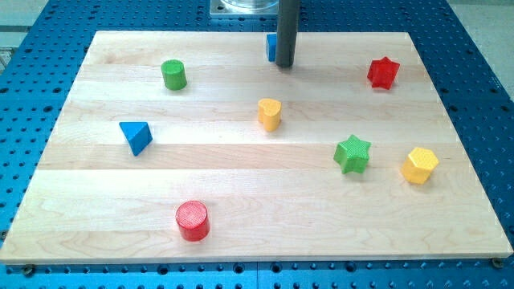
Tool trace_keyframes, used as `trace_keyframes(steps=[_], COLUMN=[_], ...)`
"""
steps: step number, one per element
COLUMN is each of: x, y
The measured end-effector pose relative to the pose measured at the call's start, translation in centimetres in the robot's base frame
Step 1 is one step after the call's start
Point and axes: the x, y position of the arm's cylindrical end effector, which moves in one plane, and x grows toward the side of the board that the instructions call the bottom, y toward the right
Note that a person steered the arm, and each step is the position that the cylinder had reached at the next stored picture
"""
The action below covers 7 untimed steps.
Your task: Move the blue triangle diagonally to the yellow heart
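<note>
The blue triangle (137, 136) lies at the view's left on the wooden board (241, 201). The yellow heart (270, 114) stands near the board's middle, up and to the right of the triangle. My tip (284, 65) is near the view's top centre, above the yellow heart and far to the upper right of the blue triangle. It touches neither of them. A blue block (271, 46) sits right beside the rod on its left, partly hidden by it.
A green cylinder (173, 75) stands at the upper left. A red star (383, 73) is at the upper right. A green star (352, 154) and a yellow hexagon (419, 165) are at the right. A red cylinder (193, 221) is at the bottom.
</note>
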Motion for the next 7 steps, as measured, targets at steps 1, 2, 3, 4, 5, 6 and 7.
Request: trace_keyframes(steps=[1, 2, 3, 4, 5, 6, 7], x=[3.6, 11.9, 20.6, 26.3, 21.0, 17.3, 14.5], y=[-4.3, -10.9, -13.1, -20.1, -21.7, -21.8, -20.5])
